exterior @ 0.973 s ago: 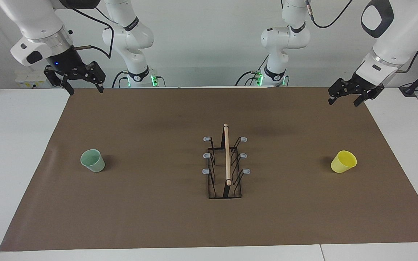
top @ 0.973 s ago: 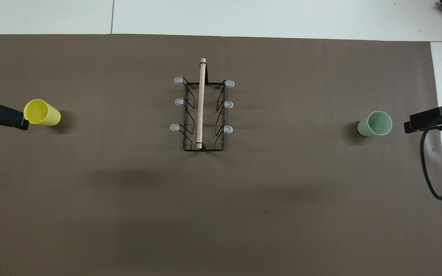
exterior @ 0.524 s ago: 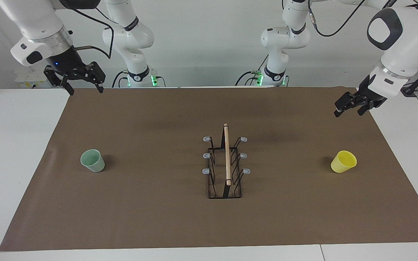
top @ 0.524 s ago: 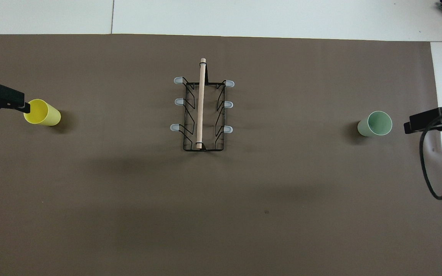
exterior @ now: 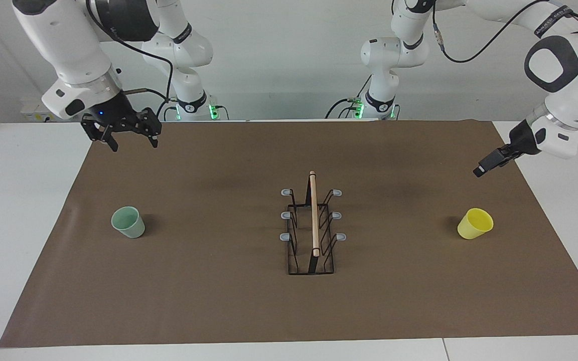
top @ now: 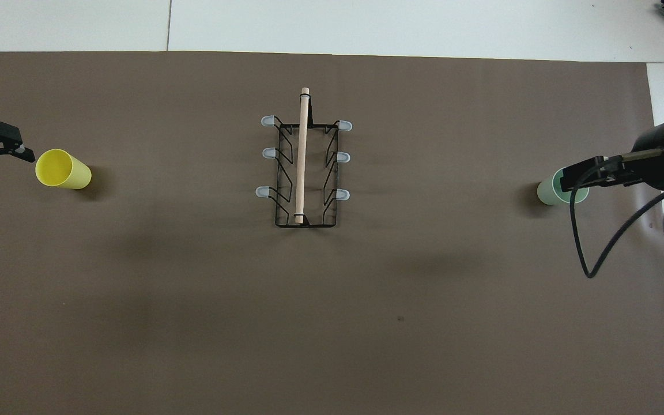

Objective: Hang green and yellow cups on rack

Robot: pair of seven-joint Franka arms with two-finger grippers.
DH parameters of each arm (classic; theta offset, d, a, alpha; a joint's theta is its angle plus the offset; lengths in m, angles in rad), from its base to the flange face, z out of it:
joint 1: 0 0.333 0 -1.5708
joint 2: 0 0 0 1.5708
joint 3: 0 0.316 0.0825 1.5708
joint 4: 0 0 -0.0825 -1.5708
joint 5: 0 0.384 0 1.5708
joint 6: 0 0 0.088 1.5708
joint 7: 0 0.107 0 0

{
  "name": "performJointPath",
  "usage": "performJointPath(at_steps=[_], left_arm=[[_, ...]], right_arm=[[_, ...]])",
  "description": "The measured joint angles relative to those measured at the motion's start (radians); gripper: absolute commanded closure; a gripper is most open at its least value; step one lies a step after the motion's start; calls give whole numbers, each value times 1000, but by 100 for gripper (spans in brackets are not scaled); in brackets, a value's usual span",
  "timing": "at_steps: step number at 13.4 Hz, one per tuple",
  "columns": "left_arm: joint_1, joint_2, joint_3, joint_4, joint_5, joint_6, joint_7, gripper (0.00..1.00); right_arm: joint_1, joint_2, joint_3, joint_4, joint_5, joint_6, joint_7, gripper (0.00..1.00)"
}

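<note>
The pale green cup [exterior: 128, 222] stands upright on the brown mat toward the right arm's end. The yellow cup [exterior: 475, 223] stands upright toward the left arm's end. The black wire rack [exterior: 313, 225] with its wooden rod stands between them at the mat's middle, its pegs bare. My right gripper [exterior: 133, 144] is open, up in the air over the mat about as far from the robots as the green cup [top: 548, 193], part-covering it in the overhead view [top: 568, 181]. My left gripper [exterior: 478, 172] is open and raised, beside the yellow cup [top: 62, 169] in the overhead view [top: 0, 170].
The brown mat [exterior: 219, 301] covers most of the white table [exterior: 18, 225]. A black cable [top: 591, 253] hangs from the right arm over the mat's edge.
The right gripper has come down and in over the mat toward the green cup. The left gripper has lowered and turned, drawing closer to the yellow cup. Cups and rack have not moved.
</note>
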Motion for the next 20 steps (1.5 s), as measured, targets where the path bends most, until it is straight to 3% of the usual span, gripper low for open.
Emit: performJointPath(at_steps=[3, 9, 13, 20], left_arm=[[-3, 72, 58, 43, -83, 0, -110, 0], [40, 281, 133, 193, -245, 0, -363, 0], [145, 382, 134, 228, -353, -1, -427, 0], [326, 439, 16, 230, -496, 1, -614, 0]], right_arm=[[2, 42, -1, -9, -18, 37, -1, 0], [67, 174, 5, -18, -229, 65, -77, 0], [79, 191, 6, -60, -397, 99, -295, 0], [95, 170, 8, -153, -528, 126, -400, 0]])
